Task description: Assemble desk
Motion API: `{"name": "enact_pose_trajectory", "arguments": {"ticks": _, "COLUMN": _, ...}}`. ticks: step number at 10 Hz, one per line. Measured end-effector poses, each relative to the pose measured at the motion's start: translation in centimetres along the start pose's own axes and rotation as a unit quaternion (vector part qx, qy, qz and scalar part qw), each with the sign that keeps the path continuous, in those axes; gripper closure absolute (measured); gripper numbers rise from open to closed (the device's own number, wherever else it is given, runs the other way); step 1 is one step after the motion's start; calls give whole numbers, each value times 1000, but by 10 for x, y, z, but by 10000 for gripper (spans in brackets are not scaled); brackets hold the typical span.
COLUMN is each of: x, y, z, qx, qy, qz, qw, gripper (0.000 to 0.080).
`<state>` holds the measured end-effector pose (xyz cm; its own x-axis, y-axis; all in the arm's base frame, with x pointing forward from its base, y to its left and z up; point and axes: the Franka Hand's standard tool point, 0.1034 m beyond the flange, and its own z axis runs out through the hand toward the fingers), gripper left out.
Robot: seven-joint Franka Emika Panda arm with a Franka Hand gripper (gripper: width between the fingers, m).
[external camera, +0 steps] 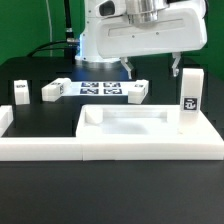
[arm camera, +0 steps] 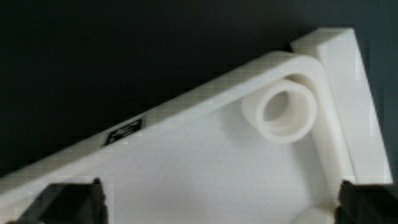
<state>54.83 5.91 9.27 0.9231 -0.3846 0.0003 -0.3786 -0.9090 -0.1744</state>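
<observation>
The white desk top (external camera: 140, 128) lies in front of the marker board, rim up. One white leg (external camera: 190, 92) stands upright at its end on the exterior view's right. Three more tagged legs lie on the table: two at the exterior view's left (external camera: 20, 93) (external camera: 50, 92) and one behind the top (external camera: 135, 93). My gripper (external camera: 151, 68) hangs open and empty above the top's back edge. In the wrist view the top (arm camera: 196, 165) shows one corner with a round socket (arm camera: 285, 108) and a small tag on its rim (arm camera: 125, 130). My gripper (arm camera: 217, 205) has nothing between its fingers (arm camera: 71, 205).
The long low white border rail (external camera: 110, 152) runs along the table's front and turns back at the exterior view's left (external camera: 5, 120). The marker board (external camera: 100, 88) lies behind the desk top. The robot's base (external camera: 100, 45) stands at the back.
</observation>
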Motion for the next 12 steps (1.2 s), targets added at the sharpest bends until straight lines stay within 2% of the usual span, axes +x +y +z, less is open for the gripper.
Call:
{"name": "enact_pose_trajectory", "arguments": {"ticks": 3, "x": -2, "y": 3, "z": 1, "qx": -2, "qy": -11, "qz": -26, "qw": 1000, "gripper": 150}}
{"name": "enact_pose_trajectory", "arguments": {"ticks": 4, "x": -9, "y": 18, "z": 6, "qx": -2, "qy": -32, "qz": -43, "qw": 999, "gripper": 150}}
{"name": "enact_pose_trajectory", "arguments": {"ticks": 5, "x": -30, "y": 37, "z": 10, "qx": -3, "qy": -110, "qz": -25, "qw": 994, "gripper": 150}}
{"name": "enact_pose_trajectory", "arguments": {"ticks": 6, "x": -44, "y": 50, "z": 17, "qx": -2, "qy": -178, "qz": -7, "qw": 984, "gripper": 150}}
{"name": "enact_pose_trajectory", "arguments": {"ticks": 8, "x": -51, "y": 47, "z": 23, "qx": -2, "qy": -254, "qz": 4, "qw": 967, "gripper": 150}}
{"name": "enact_pose_trajectory", "arguments": {"ticks": 11, "x": -53, "y": 52, "z": 26, "qx": 2, "qy": -334, "qz": 15, "qw": 942, "gripper": 150}}
{"name": "enact_pose_trajectory", "arguments": {"ticks": 12, "x": -64, "y": 59, "z": 30, "qx": 2, "qy": -385, "qz": 30, "qw": 923, "gripper": 150}}
